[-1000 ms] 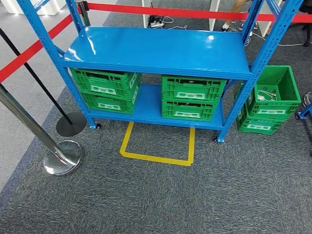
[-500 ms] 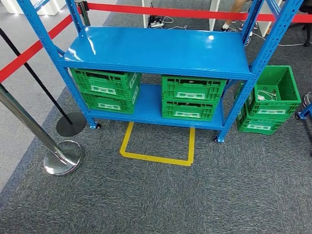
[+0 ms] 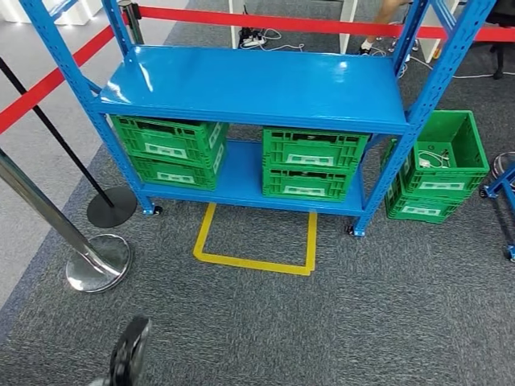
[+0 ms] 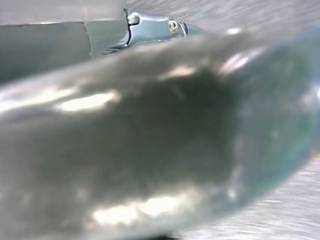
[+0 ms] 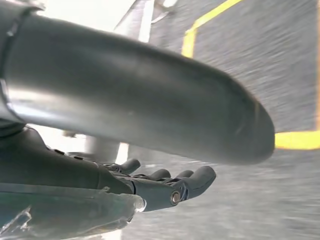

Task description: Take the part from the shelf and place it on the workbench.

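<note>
Right hand (image 5: 158, 185) empty, fingers apart — left hand (image 3: 129, 354) blurred, state unclear — above carpet (image 3: 364, 322).

Left hand (image 3: 129, 354) blurred, cut off at frame bottom, crate contents (image 3: 436, 158) too small

Shelf rack (image 3: 255, 84): one, blue, centre of the frame.
Green crates: four stacked in pairs on the lower shelf (image 3: 171, 138) (image 3: 173, 170) (image 3: 313, 148) (image 3: 310, 182); two more stacked at the right (image 3: 452, 153) (image 3: 419, 205).
Barrier posts: three, at the left (image 3: 97, 261) (image 3: 111, 207).
Yellow floor outline (image 3: 255, 259): one.

Crates (image 3: 310, 163) on shelf (image 3: 255, 84)
</note>
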Robot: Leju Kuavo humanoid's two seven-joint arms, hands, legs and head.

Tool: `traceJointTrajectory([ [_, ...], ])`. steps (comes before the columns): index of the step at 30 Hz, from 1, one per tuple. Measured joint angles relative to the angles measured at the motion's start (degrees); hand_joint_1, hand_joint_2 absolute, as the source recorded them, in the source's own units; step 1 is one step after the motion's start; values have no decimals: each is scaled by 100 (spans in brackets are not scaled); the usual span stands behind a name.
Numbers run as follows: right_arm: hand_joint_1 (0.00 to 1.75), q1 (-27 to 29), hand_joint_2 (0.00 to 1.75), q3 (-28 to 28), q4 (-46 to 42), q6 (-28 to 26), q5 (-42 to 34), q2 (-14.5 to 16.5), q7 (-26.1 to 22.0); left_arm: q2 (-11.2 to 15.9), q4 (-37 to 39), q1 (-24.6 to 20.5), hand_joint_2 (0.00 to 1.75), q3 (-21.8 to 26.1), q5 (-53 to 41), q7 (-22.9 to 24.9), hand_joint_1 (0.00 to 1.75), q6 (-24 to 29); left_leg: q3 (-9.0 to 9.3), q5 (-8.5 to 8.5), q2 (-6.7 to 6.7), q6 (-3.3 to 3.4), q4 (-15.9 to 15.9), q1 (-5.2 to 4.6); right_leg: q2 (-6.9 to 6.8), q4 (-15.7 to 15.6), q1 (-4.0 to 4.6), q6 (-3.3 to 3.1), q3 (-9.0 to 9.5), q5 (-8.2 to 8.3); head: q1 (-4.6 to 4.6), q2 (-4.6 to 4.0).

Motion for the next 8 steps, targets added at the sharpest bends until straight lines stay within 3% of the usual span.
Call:
traceJointTrajectory([
  [1,0,-5,0,12,-30,9,-13,-2,-3,19,0,10,0,-7,12,-7,0,-4,-19,-53,-5,-66,55,9,27,-281,-17,17,161,124,27,0],
  [3,0,-222,0,30,-328,27,-33,4,-28,44,235,215,0,-16,37,-7,0,-8,-34,-143,36,-158,102,-12,85,-446,-27,-84,282,177,15,1],
  [5,0,-608,0,48,-713,37,-42,6,-60,23,606,582,0,-37,49,14,0,-17,-19,-176,83,-185,101,-20,101,-421,-24,-255,277,153,-82,1],
  [8,0,-1072,0,78,-1195,46,-47,18,-70,-18,1072,1063,0,-59,51,23,0,-28,-100,-307,237,-203,325,-12,72,-415,-9,-354,301,123,-152,1],
])
